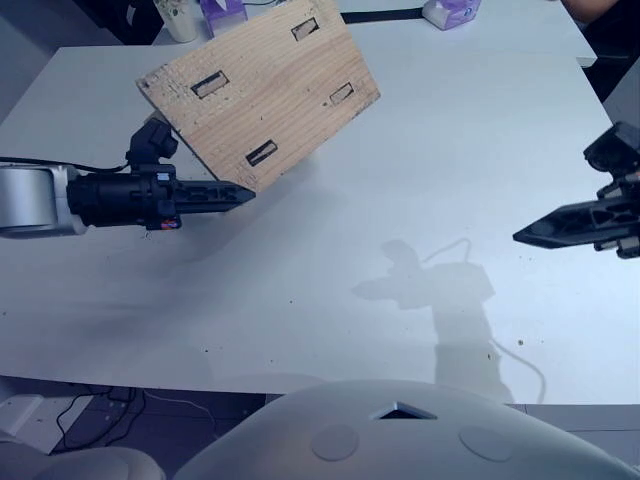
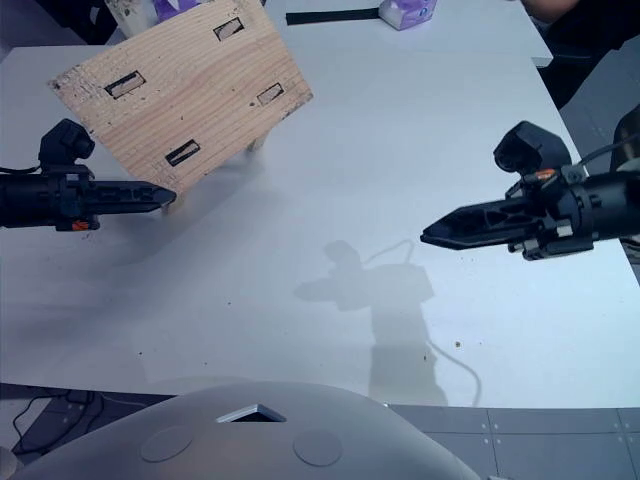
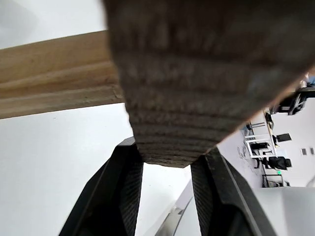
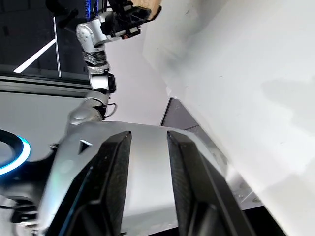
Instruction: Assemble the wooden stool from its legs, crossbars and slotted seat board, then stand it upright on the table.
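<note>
The wooden stool (image 2: 180, 95) stood at the far left of the white bench (image 1: 450, 150), tipped so that its slotted seat board (image 1: 260, 85) faced up and towards the robot. The near corner sat lower and the far edge was raised. The board was pale, straight-grained timber, roughly square, with dark speckling along its left edge. Four rectangular slots (image 1: 209, 84) were cut through it, one near each corner. A pale wooden stub (image 2: 257, 146) showed beneath the right-hand edge, touching the bench. The left claw (image 1: 240, 192) lay level well above the bench and met the stool at the board's near corner. In the left wrist view its fingers (image 3: 123, 191) were clamped either side of a thick piece with rough end grain. Whether that piece was a leg or the board's own edge could not be determined. The right claw (image 2: 428, 237) hung over the right side of the bench, well apart from the stool, pointing left. Its fingers (image 4: 115, 182) were narrowly parted and held nothing. A paper cup (image 1: 180, 20) and a tissue pack (image 1: 450, 12) stood at the bench's far edge.
</note>
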Controlling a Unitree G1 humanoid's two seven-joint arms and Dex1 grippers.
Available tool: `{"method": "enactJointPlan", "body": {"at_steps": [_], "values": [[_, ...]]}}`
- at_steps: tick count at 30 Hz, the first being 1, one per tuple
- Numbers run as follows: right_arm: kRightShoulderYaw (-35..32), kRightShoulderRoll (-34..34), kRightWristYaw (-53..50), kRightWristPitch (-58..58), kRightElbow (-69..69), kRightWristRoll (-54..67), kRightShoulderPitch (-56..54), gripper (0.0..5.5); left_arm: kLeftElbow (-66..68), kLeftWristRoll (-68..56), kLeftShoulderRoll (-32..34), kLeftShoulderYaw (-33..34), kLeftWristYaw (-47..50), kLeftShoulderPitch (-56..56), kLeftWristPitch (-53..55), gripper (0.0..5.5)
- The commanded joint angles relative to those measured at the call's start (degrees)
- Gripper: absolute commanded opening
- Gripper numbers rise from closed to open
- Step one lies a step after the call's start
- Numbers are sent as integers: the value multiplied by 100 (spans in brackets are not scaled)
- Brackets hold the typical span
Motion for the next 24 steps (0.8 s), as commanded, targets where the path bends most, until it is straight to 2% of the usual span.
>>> {"method": "enactJointPlan", "body": {"at_steps": [1,3,6,9,14,15,24], "values": [[466,823,-714,-809,-953,45,-399,136,120,-14,-590,263,-576,-421,344,136],[1183,1463,-1252,-1254,-1524,45,-1118,136,227,-14,-894,433,-677,-604,393,136],[2999,3143,-2755,-1473,-2259,45,-3409,136,388,-14,-1187,680,-623,-622,423,136],[3866,4339,-3871,-1288,-2334,45,-4823,136,-124,-14,-1260,939,-357,76,169,136],[4246,5374,-4933,-926,-2208,45,-5863,136,-786,-14,-1668,1348,665,1126,-437,136],[4255,5512,-5066,-837,-2183,45,-5987,136,-866,-14,-1774,1435,844,1187,-546,166],[4045,6337,-5802,-489,-2285,45,-6044,136,-1126,-14,-3542,2411,2857,677,-1251,301]]}}
